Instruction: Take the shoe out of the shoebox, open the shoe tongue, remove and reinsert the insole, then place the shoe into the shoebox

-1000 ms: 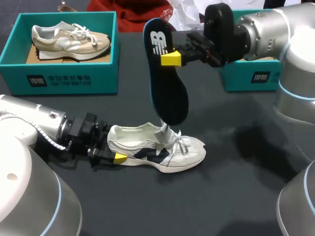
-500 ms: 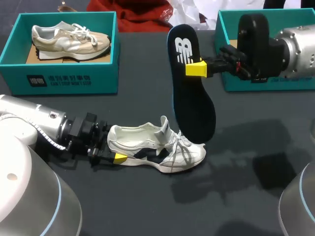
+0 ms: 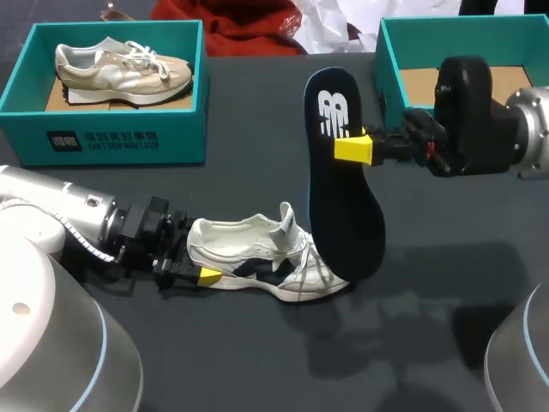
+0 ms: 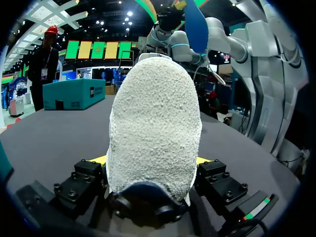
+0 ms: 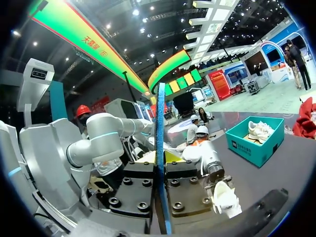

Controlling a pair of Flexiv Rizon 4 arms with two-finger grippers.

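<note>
The insole step is in hand: the insole [image 3: 343, 206] is out of the shoe [image 3: 249, 249] and hanging upright in the middle of the frame. The right jaws are clenching it from both sides near its upper end, and its lower tip is hovering well above the worktop. The shoe is lying on its sole on the dark worktop [image 3: 257, 360], lower centre, with its tongue standing up. The left jaws are gripping its heel, one yellow tip on each side.

Reinsertion looks to be next. That is likely calling for the right arm to tilt the insole and feed its lower end into the opening behind the tongue while the left jaws are steadying the heel. The open shoebox [image 3: 383, 60] at upper right is waiting. A second box [image 3: 111, 142] at upper left is holding a beige shoe [image 3: 120, 69].
</note>
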